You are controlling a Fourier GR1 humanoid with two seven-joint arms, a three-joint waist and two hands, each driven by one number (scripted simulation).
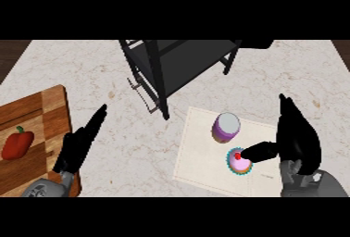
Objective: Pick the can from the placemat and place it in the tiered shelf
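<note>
KITCHEN COUNTER: At the lower right, the robot's right hand [297,139] rises over the placemat's right edge w/ fingers straight and upright, grasping nothing. Its thumb [259,150] sticks out to the left, tip over a cupcake [238,166]; contact can't be told. At lower left, the left hand [77,146] is also released, fingers straight and angled up-right, just beside the right edge of a wooden cutting board [41,120] that carries a red pepper [18,144].

The cupcake sits on the beige placemat [198,162], near its right side. Just beyond it, on the same mat, stands the can [226,126]: purple body, grey top, upright, untouched, clear of both hands.

Farther back, approx. center, is the black tiered shelf [181,60] on the marble counter [96,69], its nearest leg close to the mat's far left corner.
</note>
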